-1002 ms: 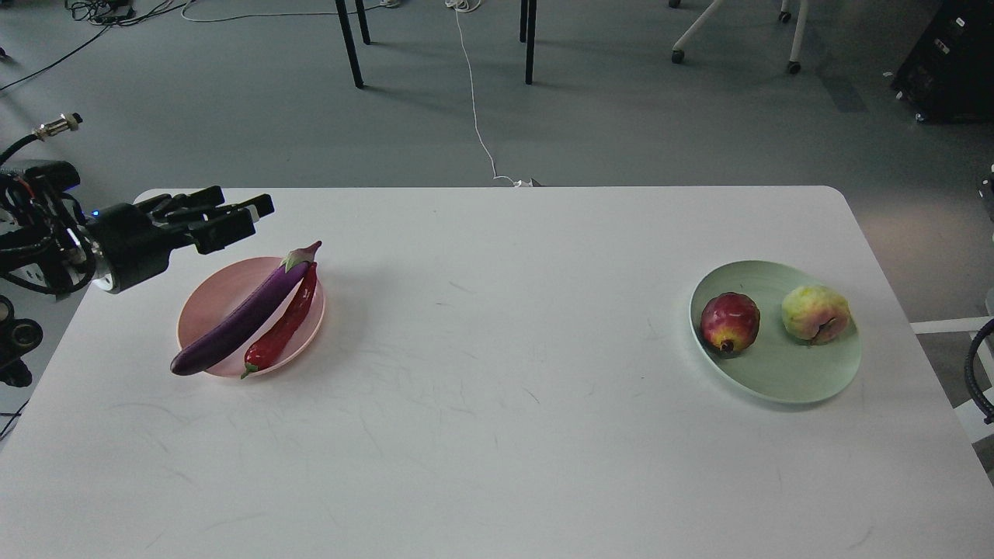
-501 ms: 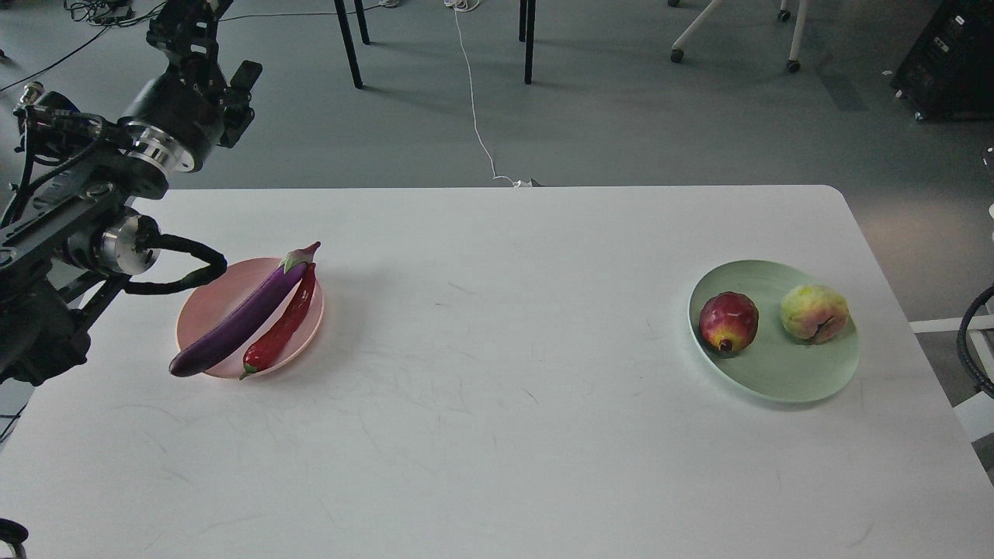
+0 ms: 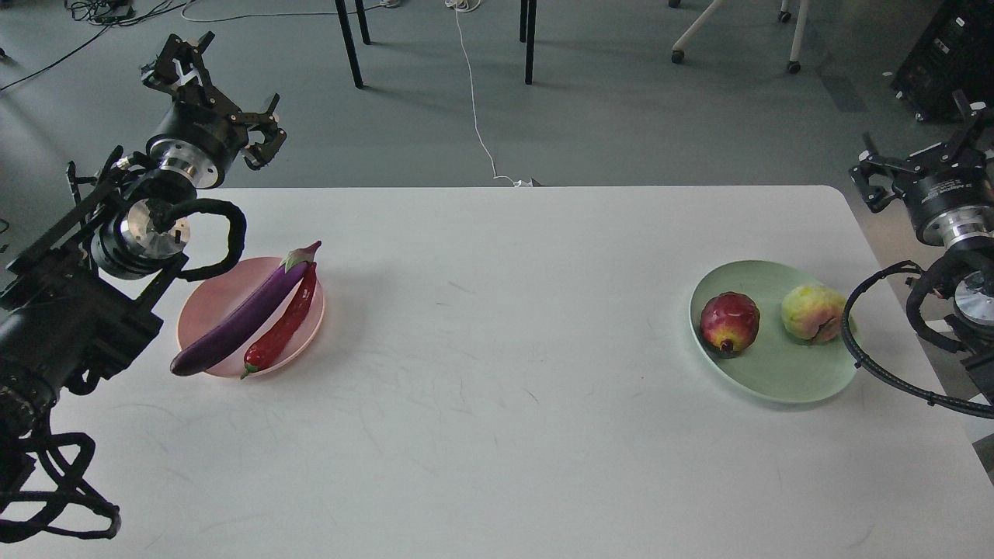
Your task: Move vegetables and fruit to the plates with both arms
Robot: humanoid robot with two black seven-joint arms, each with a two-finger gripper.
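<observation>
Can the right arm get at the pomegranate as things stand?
Probably yes. The pomegranate sits uncovered on the green plate, apart from the yellow-green fruit. The right gripper is open, empty, raised behind the plate; only its looping cable crosses the plate's rim.

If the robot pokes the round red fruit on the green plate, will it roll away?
Probably a little. The pomegranate looks round, so a push could roll it. The green plate has a raised rim that might stop it. Its shiny skin may be slippery to grip.

Tiny white print on right arm [image 3: 954, 203], illegible.
</observation>
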